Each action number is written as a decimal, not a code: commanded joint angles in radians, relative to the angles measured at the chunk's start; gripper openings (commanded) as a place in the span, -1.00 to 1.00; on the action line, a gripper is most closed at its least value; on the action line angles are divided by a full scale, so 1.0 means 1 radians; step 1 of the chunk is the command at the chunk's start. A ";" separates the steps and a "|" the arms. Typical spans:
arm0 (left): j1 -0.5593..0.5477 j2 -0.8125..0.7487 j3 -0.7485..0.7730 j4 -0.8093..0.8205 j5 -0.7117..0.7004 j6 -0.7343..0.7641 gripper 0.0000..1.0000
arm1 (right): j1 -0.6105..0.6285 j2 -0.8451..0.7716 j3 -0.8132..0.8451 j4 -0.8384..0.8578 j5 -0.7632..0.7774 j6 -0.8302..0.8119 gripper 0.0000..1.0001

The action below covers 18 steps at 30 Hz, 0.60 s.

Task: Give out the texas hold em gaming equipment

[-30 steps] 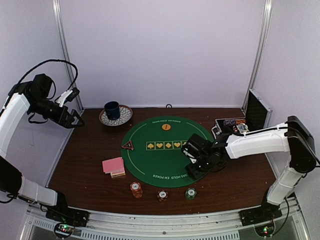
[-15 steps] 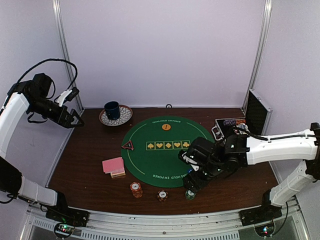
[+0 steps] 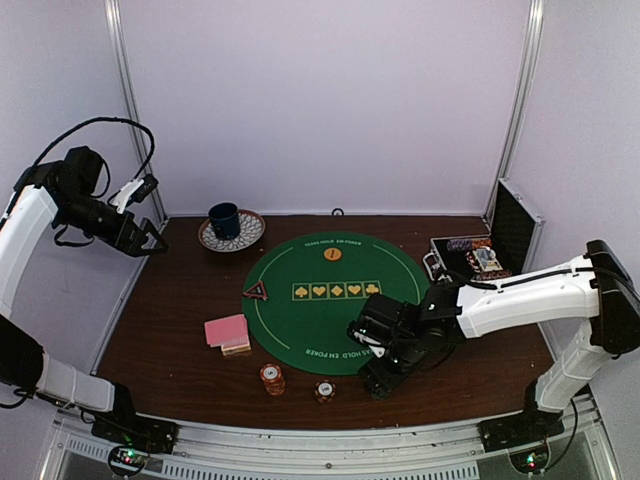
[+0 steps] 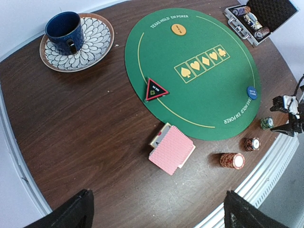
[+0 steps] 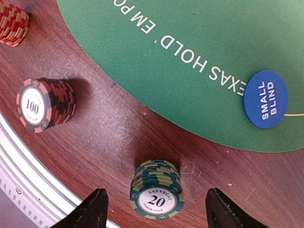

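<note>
A green chip stack [image 5: 156,189] marked 20 stands on the wood just off the green mat [image 3: 330,300]. My right gripper [image 5: 159,213] is open, with a finger on each side of the stack and touching neither side. In the top view the gripper [image 3: 380,375] covers that stack. A red stack [image 3: 325,390] and an orange stack [image 3: 271,378] stand to its left. A blue small-blind button [image 5: 265,99] lies on the mat's edge. Pink-backed cards [image 3: 227,331], a triangular marker [image 3: 256,292] and an orange button [image 3: 333,254] lie further off. My left gripper [image 3: 150,240] is open and empty, high at the left.
A dark blue cup on a patterned saucer [image 3: 230,228] stands at the back left. An open metal case [image 3: 470,255] holding chips sits at the back right. The table's front metal rail [image 3: 320,440] runs close in front of the chip stacks.
My right arm has swung from over the mat's right side toward the front edge and is now around the green stack. The left arm has not moved.
</note>
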 commanded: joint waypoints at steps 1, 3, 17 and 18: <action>0.008 -0.014 0.029 0.001 0.012 0.015 0.95 | 0.008 0.022 -0.011 0.041 -0.021 0.003 0.45; 0.008 -0.014 0.031 0.001 0.011 0.017 0.95 | 0.009 0.033 -0.016 0.044 -0.022 0.003 0.42; 0.008 -0.018 0.034 -0.002 0.010 0.017 0.95 | 0.008 0.040 -0.050 0.068 -0.010 0.007 0.12; 0.009 -0.018 0.034 -0.002 0.009 0.017 0.95 | 0.008 0.038 -0.051 0.069 -0.010 0.008 0.06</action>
